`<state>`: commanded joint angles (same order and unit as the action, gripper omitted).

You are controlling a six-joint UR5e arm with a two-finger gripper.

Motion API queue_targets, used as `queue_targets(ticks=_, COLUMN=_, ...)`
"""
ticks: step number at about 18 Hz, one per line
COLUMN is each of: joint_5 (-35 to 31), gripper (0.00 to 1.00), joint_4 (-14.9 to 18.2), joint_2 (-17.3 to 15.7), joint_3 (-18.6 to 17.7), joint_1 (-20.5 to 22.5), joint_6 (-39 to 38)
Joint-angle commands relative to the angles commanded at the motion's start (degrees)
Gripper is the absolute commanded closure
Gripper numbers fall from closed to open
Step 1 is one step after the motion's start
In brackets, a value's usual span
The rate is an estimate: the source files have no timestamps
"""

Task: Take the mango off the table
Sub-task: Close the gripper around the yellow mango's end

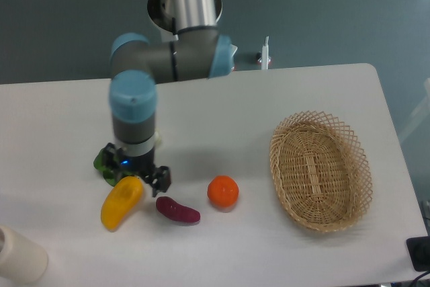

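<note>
The mango [120, 202], yellow shading to orange at its upper end, lies near the front left of the white table [222, 105]. My gripper [134, 178] hangs straight above the mango's upper end, open, with one dark finger [163, 181] showing to the right of the fruit. The other finger shows at the left of the wrist, against the greens. The fingers are still well above the mango.
A green leafy vegetable [104, 161] lies just behind the gripper. A purple sweet potato [177, 210] and a round orange [223, 191] sit to the mango's right. A wicker basket [320, 170] stands at the right. A white cylinder [20, 256] is at the front left corner.
</note>
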<state>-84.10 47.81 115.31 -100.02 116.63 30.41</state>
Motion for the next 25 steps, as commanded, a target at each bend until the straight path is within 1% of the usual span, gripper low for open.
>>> queue_targets(ticks=3, joint_5=-1.24, gripper=0.0, joint_4=-0.53, joint_2=0.97, joint_3=0.0, joint_1=-1.15, joint_6=0.09)
queue_targets(ticks=6, joint_5=-2.47, gripper=0.0, joint_4=-2.11, joint_2=2.2, joint_3=-0.09, joint_1=-1.41, joint_6=0.09)
queue_targets(ticks=9, joint_5=-2.73, gripper=0.0, joint_4=-2.55, joint_2=2.82, joint_3=-0.18, joint_1=-1.58, joint_6=0.09)
queue_targets(ticks=11, joint_5=-2.82, gripper=0.0, joint_4=-4.12, joint_2=3.52, joint_3=-0.35, joint_1=-1.94, joint_6=0.0)
queue_targets(ticks=13, joint_5=-2.91, gripper=0.01, joint_4=-4.31, joint_2=3.43, joint_3=-0.53, joint_1=-1.94, joint_6=-0.44)
queue_targets(ticks=14, joint_5=-3.26, gripper=0.1, joint_4=-4.31, joint_2=3.35, joint_3=-0.61, joint_1=-2.02, joint_6=-0.96)
queue_targets(ticks=16, joint_5=-3.96, gripper=0.32, joint_4=-4.31, joint_2=3.26, joint_3=-0.53, joint_1=-2.37, joint_6=-2.37)
queue_targets(ticks=19, joint_5=-3.96, gripper=0.34, joint_4=-4.4, joint_2=3.17, joint_3=-0.53, joint_1=-2.38, joint_6=-2.29)
queue_targets(ticks=23, joint_5=-3.96, gripper=0.41, joint_4=-4.4, joint_2=2.91, joint_3=-0.53, joint_1=-2.38, joint_6=-2.2)
queue_targets(ticks=25, joint_5=-3.96, gripper=0.42, joint_4=-4.4, joint_2=2.73, joint_3=-0.44, joint_1=-2.38, joint_6=-2.02)
